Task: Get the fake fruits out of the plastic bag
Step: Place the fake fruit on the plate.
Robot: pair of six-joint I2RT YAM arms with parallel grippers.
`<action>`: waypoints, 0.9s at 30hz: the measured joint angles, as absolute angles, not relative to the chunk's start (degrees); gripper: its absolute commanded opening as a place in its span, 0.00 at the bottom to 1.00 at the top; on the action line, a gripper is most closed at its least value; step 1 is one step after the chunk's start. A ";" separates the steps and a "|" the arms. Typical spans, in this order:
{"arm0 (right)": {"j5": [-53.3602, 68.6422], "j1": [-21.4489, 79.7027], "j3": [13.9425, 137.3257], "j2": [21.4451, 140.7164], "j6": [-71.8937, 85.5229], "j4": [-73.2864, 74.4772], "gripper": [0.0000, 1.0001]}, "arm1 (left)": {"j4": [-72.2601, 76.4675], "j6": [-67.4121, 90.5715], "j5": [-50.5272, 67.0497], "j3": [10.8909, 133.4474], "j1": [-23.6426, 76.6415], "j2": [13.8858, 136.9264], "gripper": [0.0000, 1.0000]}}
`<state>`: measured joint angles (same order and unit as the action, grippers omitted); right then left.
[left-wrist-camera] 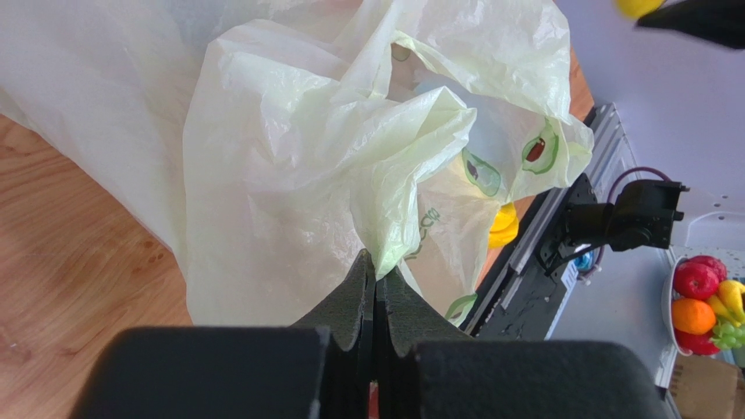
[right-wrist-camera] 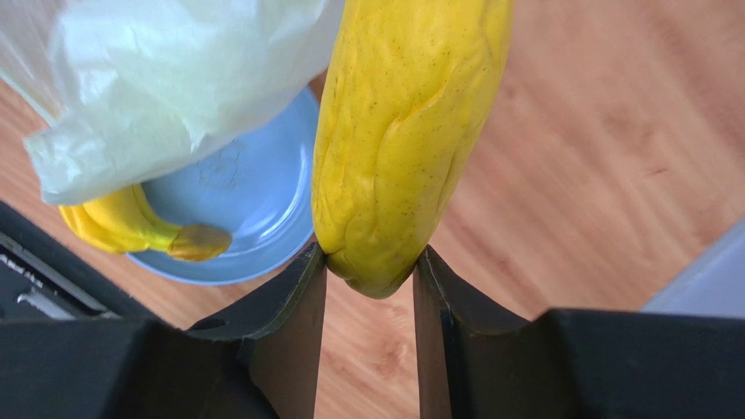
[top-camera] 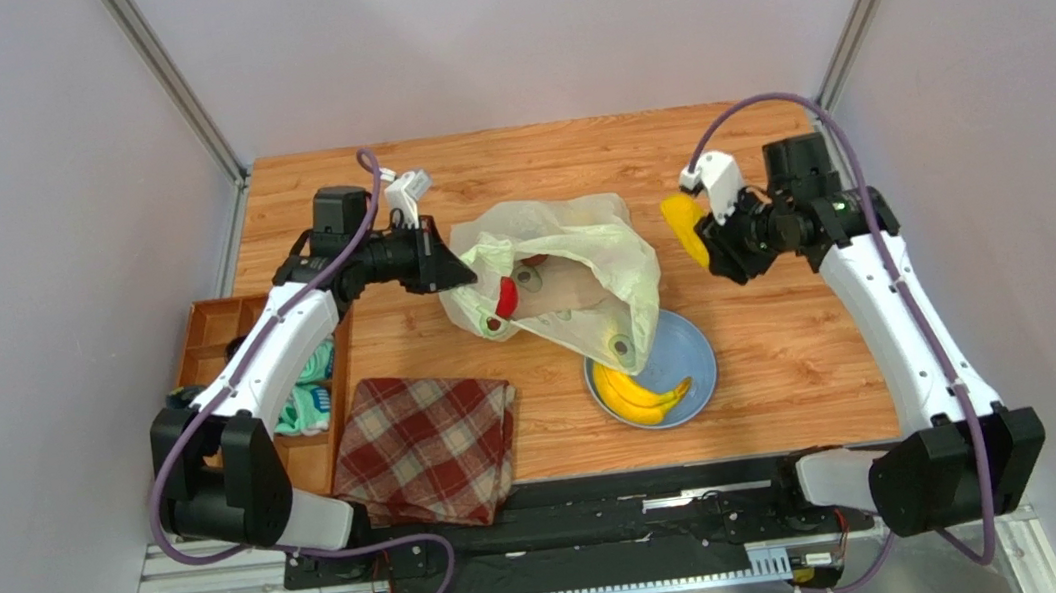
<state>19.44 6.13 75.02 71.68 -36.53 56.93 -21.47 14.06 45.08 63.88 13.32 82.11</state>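
Observation:
The pale yellow-green plastic bag [top-camera: 569,269] lies mid-table, its lower end draped over the blue plate [top-camera: 700,351]. My left gripper [top-camera: 460,270] is shut on a bunched fold of the bag [left-wrist-camera: 306,175] and holds its left side up; its jaws [left-wrist-camera: 376,262] pinch the film. A red round fruit [top-camera: 506,296] shows inside the bag. The yellow banana bunch [top-camera: 641,399] lies on the plate, also in the right wrist view [right-wrist-camera: 122,223]. My right gripper [top-camera: 701,238] is shut on a lumpy yellow fruit [right-wrist-camera: 402,131] above the wood, right of the bag.
A red plaid cloth [top-camera: 427,445] lies at the front left. An orange tray [top-camera: 224,334] with teal items sits at the left edge. The plate [right-wrist-camera: 254,201] is below and left of the held fruit. Grey walls enclose the table.

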 measured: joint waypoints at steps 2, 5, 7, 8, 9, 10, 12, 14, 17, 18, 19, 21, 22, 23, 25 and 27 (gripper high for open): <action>18.41 6.39 69.95 72.40 -36.86 57.91 0.21 | -21.37 14.15 45.08 64.40 13.32 82.50 0.00; 17.45 6.96 63.94 77.14 -37.15 59.92 0.22 | -21.26 14.26 45.08 64.95 13.30 83.00 0.00; 17.08 6.96 61.80 80.01 -37.54 60.66 0.21 | -21.28 14.26 45.08 65.10 13.30 83.15 0.00; 16.93 6.98 61.30 81.17 -37.80 60.80 0.21 | -21.30 14.24 45.08 65.10 13.30 83.18 0.00; 16.82 7.11 61.21 82.56 -38.06 61.23 0.21 | -21.41 14.24 45.08 65.10 13.30 83.18 0.00; 16.82 7.14 61.21 83.92 -38.41 61.19 0.22 | -21.43 14.22 45.08 65.10 13.30 83.18 0.00; 17.08 7.35 61.28 86.17 -38.96 61.23 0.22 | -21.61 14.17 45.08 65.10 13.30 83.18 0.00; 17.52 7.99 61.89 88.20 -39.44 61.54 0.23 | -21.61 14.06 45.06 65.10 13.30 83.18 0.00; 17.82 10.00 63.29 89.89 -40.12 61.73 0.24 | -21.63 14.02 44.97 65.10 13.30 83.18 0.00; 17.93 11.42 64.16 90.52 -40.36 61.69 0.24 | -21.63 14.00 44.91 65.10 13.30 83.18 0.00; 18.13 12.45 64.69 91.00 -40.45 61.63 0.25 | -21.65 14.00 44.86 65.08 13.30 83.15 0.00; 18.15 14.96 65.95 92.40 -40.40 61.43 0.25 | -21.65 13.96 44.86 65.08 13.30 83.15 0.00; 18.15 15.66 66.28 93.08 -40.36 61.28 0.25 | -21.67 13.93 44.86 65.08 13.30 83.15 0.00; 18.00 16.49 66.59 93.86 -40.27 61.14 0.25 | -21.69 13.91 44.86 65.08 13.30 83.15 0.00; 17.39 18.02 66.92 96.03 -39.99 60.53 0.25 | -21.80 13.78 44.84 65.08 13.30 83.15 0.00; 16.78 18.37 66.92 97.49 -39.83 60.38 0.28 | -21.87 13.76 44.84 65.08 13.30 83.15 0.00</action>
<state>16.78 18.37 66.92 97.49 -39.83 60.38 -21.87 13.76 44.84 65.08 13.30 83.15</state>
